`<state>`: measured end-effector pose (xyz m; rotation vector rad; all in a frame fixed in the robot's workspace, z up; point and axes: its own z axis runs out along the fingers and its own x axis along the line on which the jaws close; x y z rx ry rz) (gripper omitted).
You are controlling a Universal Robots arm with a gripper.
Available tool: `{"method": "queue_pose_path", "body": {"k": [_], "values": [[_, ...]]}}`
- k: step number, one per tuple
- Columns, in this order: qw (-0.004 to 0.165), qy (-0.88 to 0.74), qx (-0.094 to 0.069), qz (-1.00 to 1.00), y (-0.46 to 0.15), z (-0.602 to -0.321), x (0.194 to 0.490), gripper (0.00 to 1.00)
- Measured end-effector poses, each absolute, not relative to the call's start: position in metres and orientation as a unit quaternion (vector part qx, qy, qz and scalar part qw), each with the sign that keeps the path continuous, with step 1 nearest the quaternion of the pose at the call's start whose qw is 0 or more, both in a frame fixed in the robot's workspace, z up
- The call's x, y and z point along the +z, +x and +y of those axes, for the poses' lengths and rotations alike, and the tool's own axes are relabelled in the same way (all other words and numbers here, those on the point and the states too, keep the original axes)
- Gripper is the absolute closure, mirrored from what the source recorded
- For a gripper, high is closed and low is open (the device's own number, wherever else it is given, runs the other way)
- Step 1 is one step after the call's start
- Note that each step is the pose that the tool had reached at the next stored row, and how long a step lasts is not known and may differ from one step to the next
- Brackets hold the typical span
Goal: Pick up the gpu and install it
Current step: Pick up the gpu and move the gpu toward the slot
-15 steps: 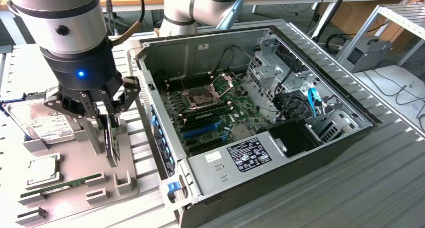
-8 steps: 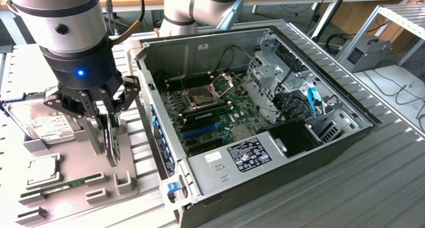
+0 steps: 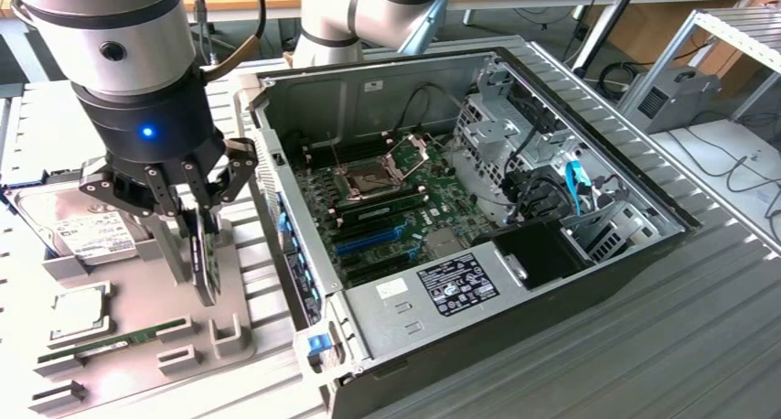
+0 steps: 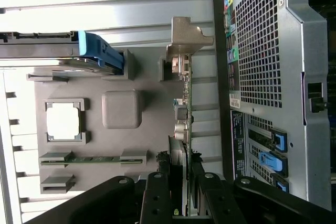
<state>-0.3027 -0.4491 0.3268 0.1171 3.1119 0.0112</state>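
Observation:
The gpu (image 3: 208,277) hangs on edge from my gripper above the grey holder tray (image 3: 141,369), on the exterior view's left beside the open computer case (image 3: 488,286). My gripper (image 3: 201,254) reaches down over it, one finger on each side of the card. In the wrist view the gpu (image 4: 184,108) shows edge-on, with its silver bracket (image 4: 186,38) at the far end. There my gripper (image 4: 180,184) is shut on its fan end. The card's lower edge is clear of the holder (image 4: 105,77).
The holder carries a hard drive (image 3: 86,231), a CPU (image 3: 76,311) and a memory stick (image 3: 116,338). Inside the case lies the motherboard (image 3: 390,199) with blue slots (image 3: 366,241). The case's rear panel (image 4: 262,51) stands close beside the gpu.

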Motion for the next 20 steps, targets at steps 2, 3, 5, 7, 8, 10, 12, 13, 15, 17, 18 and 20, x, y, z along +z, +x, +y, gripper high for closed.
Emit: {"method": "queue_pose_path", "body": {"k": [2, 3, 5, 7, 8, 10, 12, 13, 15, 17, 18, 20], "values": [[0.014, 0.038, 0.004, 0.999, -0.3029, -0.4491, 0.3269, 0.74], [0.014, 0.038, 0.004, 0.999, -0.3029, -0.4491, 0.3269, 0.74], [0.014, 0.038, 0.004, 0.999, -0.3029, -0.4491, 0.3274, 0.74], [0.014, 0.038, 0.004, 0.999, -0.3029, -0.4491, 0.3276, 0.74], [0.014, 0.038, 0.004, 0.999, -0.3030, -0.4491, 0.3277, 0.74], [0.014, 0.038, 0.004, 0.999, -0.3030, -0.4491, 0.3277, 0.74], [0.014, 0.038, 0.004, 0.999, -0.3030, -0.4491, 0.3282, 0.74], [0.014, 0.038, 0.004, 0.999, -0.3030, -0.4491, 0.3283, 0.74], [0.014, 0.038, 0.004, 0.999, -0.3030, -0.4491, 0.3286, 0.74], [0.014, 0.038, 0.004, 0.999, -0.3030, -0.4491, 0.3288, 0.74], [0.014, 0.038, 0.004, 0.999, -0.3030, -0.4491, 0.3289, 0.74], [0.014, 0.038, 0.004, 0.999, -0.3030, -0.4491, 0.3290, 0.74]]}}
